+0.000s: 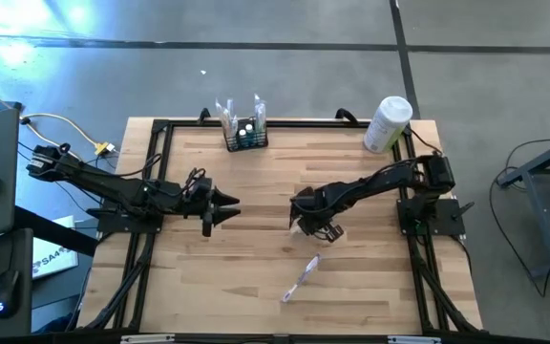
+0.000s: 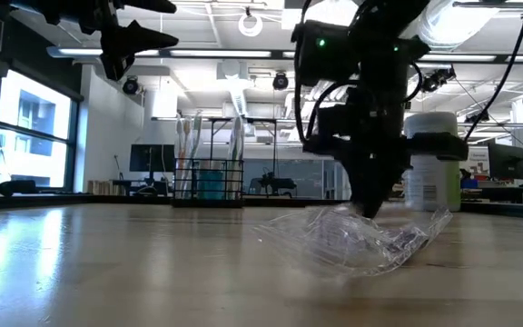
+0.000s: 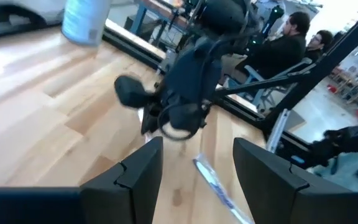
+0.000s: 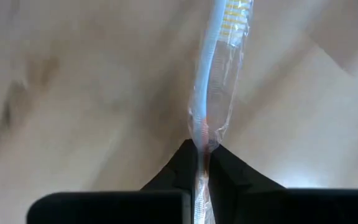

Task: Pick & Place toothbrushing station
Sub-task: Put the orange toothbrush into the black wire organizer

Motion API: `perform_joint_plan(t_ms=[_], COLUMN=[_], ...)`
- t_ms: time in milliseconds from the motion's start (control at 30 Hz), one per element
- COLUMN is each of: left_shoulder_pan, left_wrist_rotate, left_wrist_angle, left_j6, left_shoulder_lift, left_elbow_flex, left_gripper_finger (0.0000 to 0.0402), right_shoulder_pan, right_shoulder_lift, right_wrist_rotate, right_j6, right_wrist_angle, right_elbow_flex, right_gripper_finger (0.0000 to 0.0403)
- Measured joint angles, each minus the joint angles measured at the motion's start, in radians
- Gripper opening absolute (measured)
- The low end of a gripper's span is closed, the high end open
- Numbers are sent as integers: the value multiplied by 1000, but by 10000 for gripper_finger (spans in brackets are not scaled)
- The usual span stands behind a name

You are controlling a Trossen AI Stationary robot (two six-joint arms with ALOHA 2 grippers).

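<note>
The toothbrushing station (image 1: pixel 245 137) stands at the far edge of the wooden table (image 1: pixel 256 277), a small black wire rack with compartments. In the high view about 3 wrapped toothbrushes (image 1: pixel 225 113) stand upright in it, though the low view suggests there may be 1 more; a teal or dark item sits low inside the rack, too small to make out. In the low view the same rack (image 2: pixel 208 182) shows in the background with pale brush handles rising above its rim.

1 tall white cylindrical container (image 1: pixel 388 123) with a green-tinted label stands at the far right corner of the table, well apart from the rack. Its label cannot be read. Off the table at the left, a white box (image 1: pixel 53 256) bears letters that look like "SAA", only partly visible.

The right gripper (image 1: pixel 306 227) is down at the table's middle, its fingers clenched on the middle of 1 toothbrush in a clear plastic wrapper (image 4: pixel 213 93); the right wrist view shows the wrapper pinched between the 2 dark fingers, with a blue handle and yellow markings inside. The low view shows crinkled clear plastic (image 2: pixel 361 241) on the wood under that gripper.

1 more wrapped toothbrush (image 1: pixel 301 278) lies flat on the table nearer the front edge.

The left gripper (image 1: pixel 229 206) hovers above the table left of centre, fingers apart and holding nothing.

2 people (image 3: pixel 294 40) sit beyond the table in the left wrist view.
</note>
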Motion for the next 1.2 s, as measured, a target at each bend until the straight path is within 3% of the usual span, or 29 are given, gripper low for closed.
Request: perform_joint_plan(t_ms=[133,433,700,833,1000,1200], left_shoulder_pan=[0,0,1,25,101,189], left_wrist_rotate=[-47,-182,-258,-257,-241,-89], left_wrist_angle=[9,33,99,219,309,326], left_j6=[84,265,400,512,529,456], left_shoulder_lift=[0,0,0,0,2,36], left_elbow_flex=[0,0,0,0,0,0], left_gripper_finger=[193,193,193,193,193,193], right_shoulder_pan=[-16,-36,-50,-71,-65,-57], right_shoulder_lift=[-101,-341,-495,-562,-613,-625], right_wrist_rotate=[77,104,268,233,180,134], right_j6=[57,238,328,384,414,419], right_wrist_angle=[2,23,107,199,335,474], right_elbow_flex=[7,12,11,12,13,13], right_gripper_finger=[14,11,11,11,12,12])
